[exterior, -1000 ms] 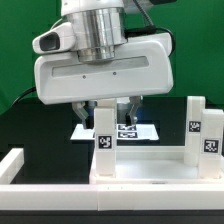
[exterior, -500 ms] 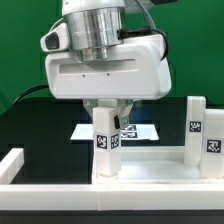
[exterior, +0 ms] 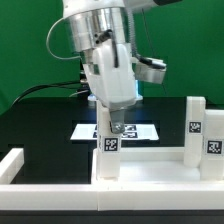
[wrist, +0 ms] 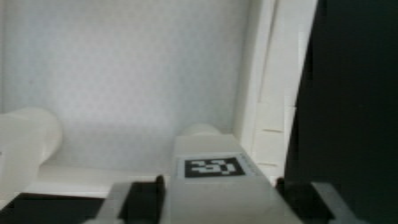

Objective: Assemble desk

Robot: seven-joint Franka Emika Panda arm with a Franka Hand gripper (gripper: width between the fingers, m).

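A robot arm's gripper is reaching down over a white toy desk that is lying upside down on a black table, its broad flat top resting against the long white border bar running along the near edge. The gripper's two fingers are closing narrowly around the top of an upright leg standing at the corner of the desk top on the exterior view's left, a small black-and-white tag on the leg showing just beneath the fingertips. Two more tagged legs are standing upright at the desk top's end on the exterior view's right, well apart from the gripper. Behind the desk, the marker board is lying flat on the table, partly hidden by the gripper. In the wrist view, the gripper is holding the tagged leg between its dark fingers, with the white desk top spreading beyond it and another rounded white part standing just beside it at the frame's edge.
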